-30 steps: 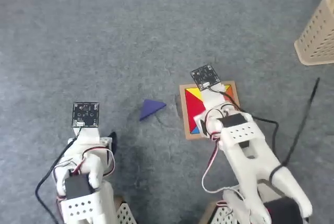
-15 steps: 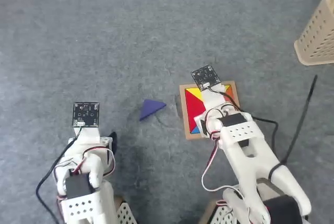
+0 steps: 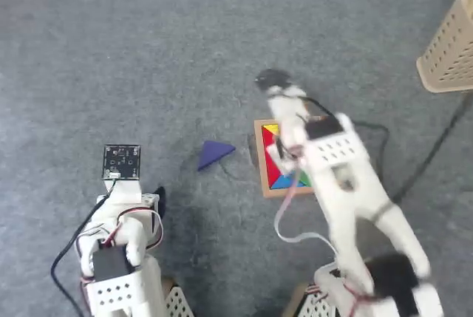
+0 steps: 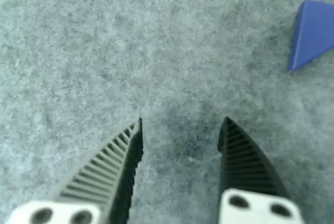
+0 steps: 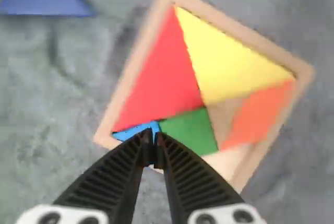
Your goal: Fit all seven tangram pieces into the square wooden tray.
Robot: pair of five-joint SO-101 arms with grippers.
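Note:
The square wooden tray [image 5: 151,28] holds red [image 5: 164,85], yellow [image 5: 224,62], orange, green and light blue pieces. In the high view the tray [image 3: 260,163] lies right of centre, partly under the right arm [image 3: 329,151]. My right gripper [image 5: 150,139] is shut with nothing in it, its tips hanging over the tray's edge by the light blue piece [image 5: 133,131]. A dark blue triangle [image 3: 215,154] lies loose on the carpet left of the tray. My left gripper [image 4: 182,130] is open above bare carpet, short of the dark blue triangle [image 4: 313,31].
Grey carpet covers the whole table. A beige slatted basket [image 3: 451,43] stands at the far right edge. The left arm [image 3: 118,243] sits at the near left, with open carpet between it and the triangle.
The right arm has swung up and toward the far side, its wrist now past the tray's far edge and blurred by motion. The left arm and the dark blue triangle have stayed put.

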